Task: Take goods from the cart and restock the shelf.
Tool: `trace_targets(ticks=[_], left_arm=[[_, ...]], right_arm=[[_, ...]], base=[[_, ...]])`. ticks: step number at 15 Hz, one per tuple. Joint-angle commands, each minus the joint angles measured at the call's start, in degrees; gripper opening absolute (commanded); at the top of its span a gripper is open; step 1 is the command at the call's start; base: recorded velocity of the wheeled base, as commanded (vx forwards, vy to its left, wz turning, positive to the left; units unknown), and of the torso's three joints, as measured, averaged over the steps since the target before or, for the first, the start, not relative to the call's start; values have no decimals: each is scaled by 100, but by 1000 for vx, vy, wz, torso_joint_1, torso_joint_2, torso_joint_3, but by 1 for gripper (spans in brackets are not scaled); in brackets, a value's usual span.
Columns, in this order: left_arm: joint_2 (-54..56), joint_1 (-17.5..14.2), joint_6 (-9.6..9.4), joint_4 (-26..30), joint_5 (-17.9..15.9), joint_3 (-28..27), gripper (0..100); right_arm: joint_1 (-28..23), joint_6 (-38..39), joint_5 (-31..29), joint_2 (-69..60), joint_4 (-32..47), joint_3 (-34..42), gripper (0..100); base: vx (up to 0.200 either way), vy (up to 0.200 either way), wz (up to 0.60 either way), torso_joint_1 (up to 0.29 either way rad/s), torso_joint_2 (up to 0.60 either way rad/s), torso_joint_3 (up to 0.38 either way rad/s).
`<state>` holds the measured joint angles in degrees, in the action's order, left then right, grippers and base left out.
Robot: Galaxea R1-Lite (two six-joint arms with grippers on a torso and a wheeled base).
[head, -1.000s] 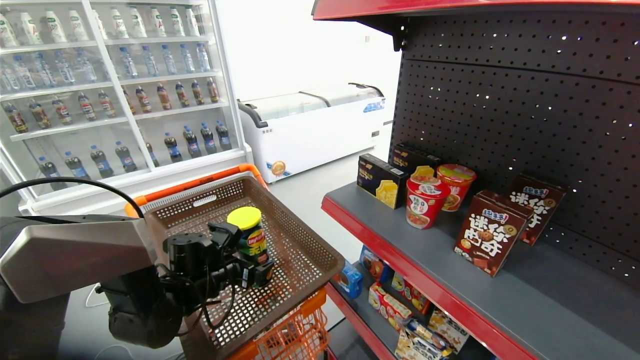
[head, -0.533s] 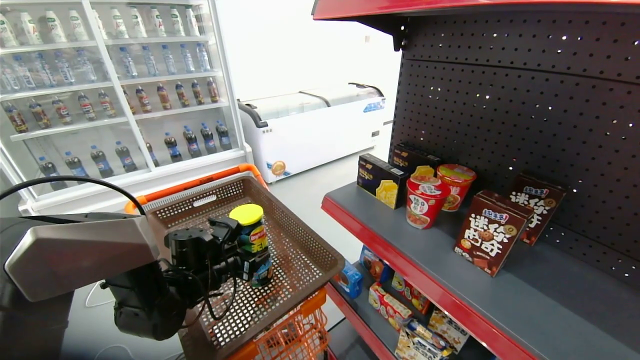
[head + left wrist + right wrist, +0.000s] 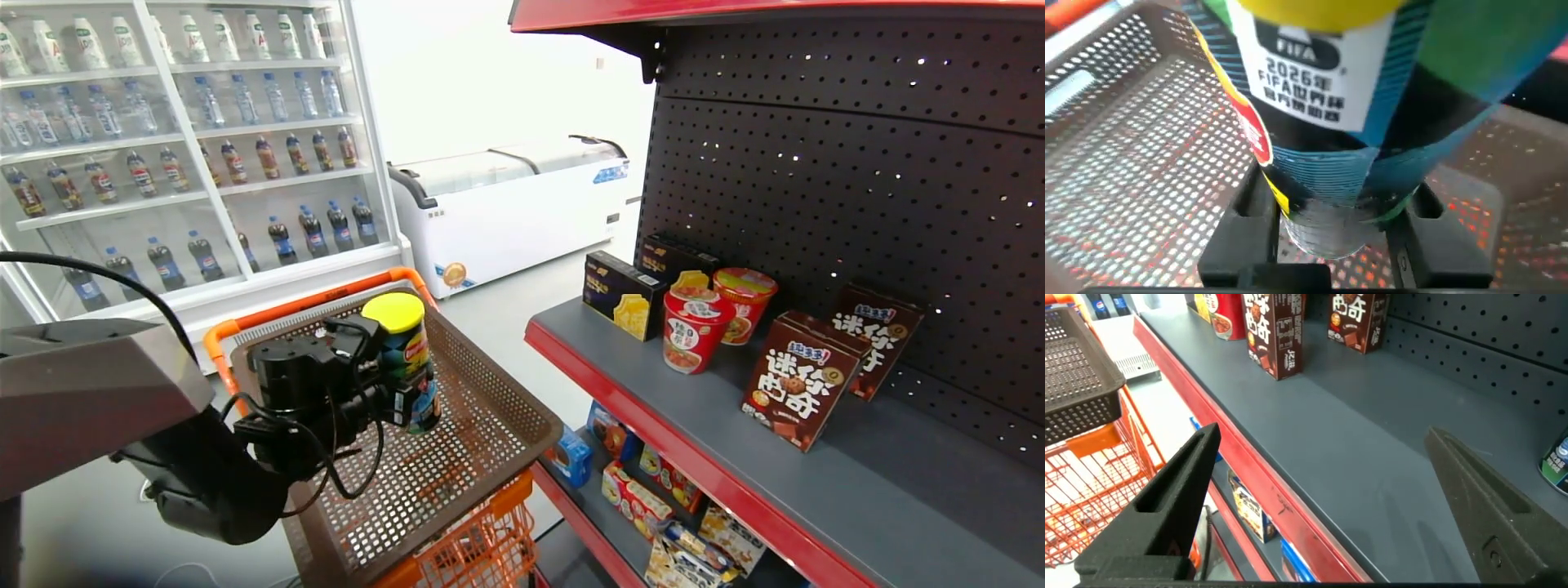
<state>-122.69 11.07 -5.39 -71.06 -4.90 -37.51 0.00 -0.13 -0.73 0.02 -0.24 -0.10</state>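
A tall can (image 3: 406, 359) with a yellow lid and a blue-green label hangs upright inside the brown perforated basket (image 3: 498, 412) on the orange cart (image 3: 478, 547). My left gripper (image 3: 411, 404) is shut on the can's lower part. In the left wrist view the can (image 3: 1323, 122) stands between the black fingers (image 3: 1241, 237), with the basket floor (image 3: 1127, 188) below. My right gripper (image 3: 1327, 514) is open with nothing in it, beside the grey shelf (image 3: 1355, 433) and its red front edge. The shelf (image 3: 735, 433) carries black boxes (image 3: 622, 296), red cups (image 3: 694, 331) and brown boxes (image 3: 798, 380).
A black pegboard wall (image 3: 857, 180) backs the shelf, with a red shelf overhead. A lower shelf (image 3: 653, 498) holds packets. A glass-door drinks fridge (image 3: 180, 147) and a white chest freezer (image 3: 514, 208) stand behind the cart. Bare grey shelf lies right of the brown boxes (image 3: 1278, 335).
My left gripper has risen with the can, lifting it a little within the basket. The shelf goods have not moved.
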Motion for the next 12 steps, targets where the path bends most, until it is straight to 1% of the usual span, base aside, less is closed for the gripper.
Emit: trace_targets(ticks=[1,2,3,4,5,6,8,10,11,12], left_arm=[[1625,1,20,980,121,112,0],[2284,-17,126,1727,182,130,0],[3286,1,319,2782,376,297,0],[3717,-26,345,2922,525,455,0],[3805,-35,345,2931,569,508,0],[4402,-175,416,2957,710,956,0],[5000,-395,416,2975,719,1431,0],[5448,-474,398,3045,719,1659,0],[6116,-457,354,3502,798,1782,0],[6608,-457,293,4082,833,1712,0]], right_arm=[[0,-4,3,-2,-2,1,100],[0,-4,-6,-2,-2,1,100],[0,-4,3,-2,-2,1,100],[-9,-4,-6,-2,-2,1,100],[-9,-4,3,-2,-2,1,100],[-9,-4,3,-2,-2,10,100],[0,-4,-6,-2,-2,1,100],[0,-4,3,-2,-2,1,100],[-9,-4,-6,-2,-2,1,100],[0,-4,-6,-2,-2,1,100]], base=[[0,0,0,0,0,0],[0,0,0,0,0,0],[0,0,0,0,0,0],[0,0,0,0,0,0],[0,0,0,0,0,0],[0,0,0,0,0,0],[0,0,0,0,0,0],[0,0,0,0,0,0],[0,0,0,0,0,0],[0,0,0,0,0,0]])
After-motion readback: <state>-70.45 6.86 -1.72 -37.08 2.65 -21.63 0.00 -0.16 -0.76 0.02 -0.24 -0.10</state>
